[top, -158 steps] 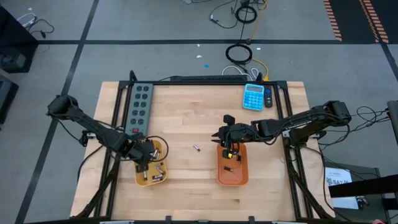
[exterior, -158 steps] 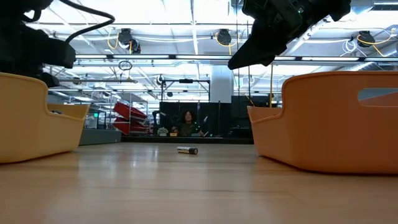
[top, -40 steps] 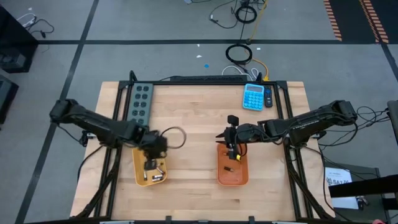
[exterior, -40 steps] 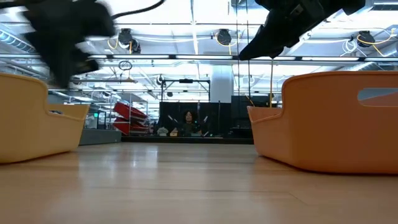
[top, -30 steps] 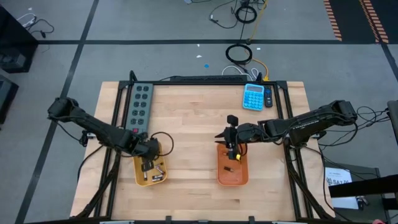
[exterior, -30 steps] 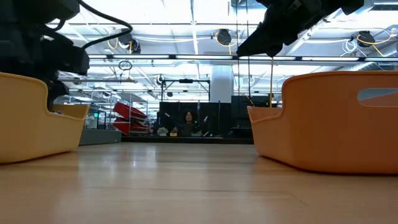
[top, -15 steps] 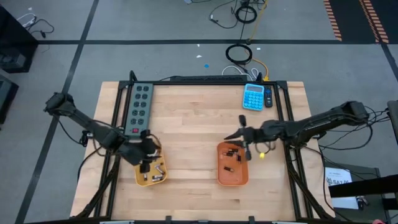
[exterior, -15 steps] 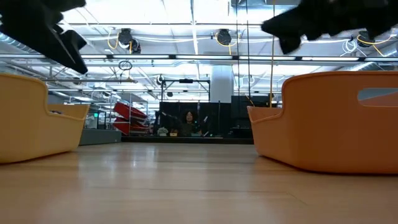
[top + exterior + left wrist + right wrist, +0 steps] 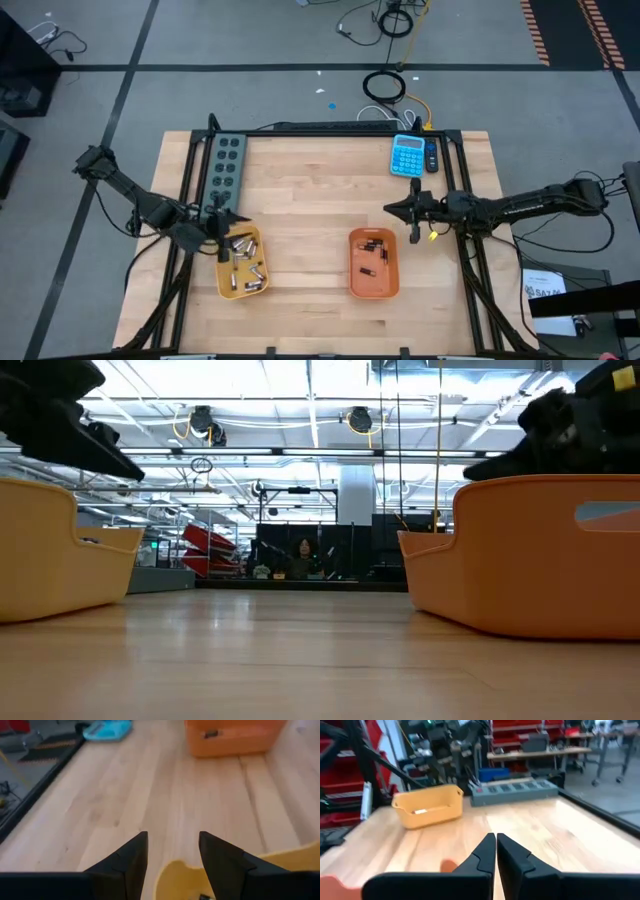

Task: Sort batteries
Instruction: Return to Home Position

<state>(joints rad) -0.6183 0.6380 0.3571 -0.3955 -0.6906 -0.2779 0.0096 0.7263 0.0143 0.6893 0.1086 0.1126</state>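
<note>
Several small batteries (image 9: 243, 262) lie in the yellow tray (image 9: 226, 287) at the near left. A few more batteries (image 9: 372, 247) lie in the orange tray (image 9: 358, 285) near the middle. My left gripper (image 9: 226, 224) hovers open over the yellow tray's far left corner; in its wrist view the left gripper (image 9: 172, 852) stands above the tray's rim (image 9: 172, 870) with nothing between its fingers. My right gripper (image 9: 390, 210) is shut and empty, level above the bare wood beyond the orange tray's far right corner, and the right gripper (image 9: 495, 851) points toward the yellow tray (image 9: 427, 806).
A grey power strip (image 9: 224, 168) lies along the table's far left, just beyond the yellow tray. A blue calculator (image 9: 407, 155) sits at the far right. Bare wood (image 9: 300, 200) stretches between the two trays. Black frame rails (image 9: 462, 190) border the table.
My left gripper has risen out of the yellow tray and moved toward the table's far edge, tipping from pointing down to a shallow slant. My right gripper has left the orange tray's far end, swung toward the right edge and levelled out. Both trays' batteries now lie uncovered.
</note>
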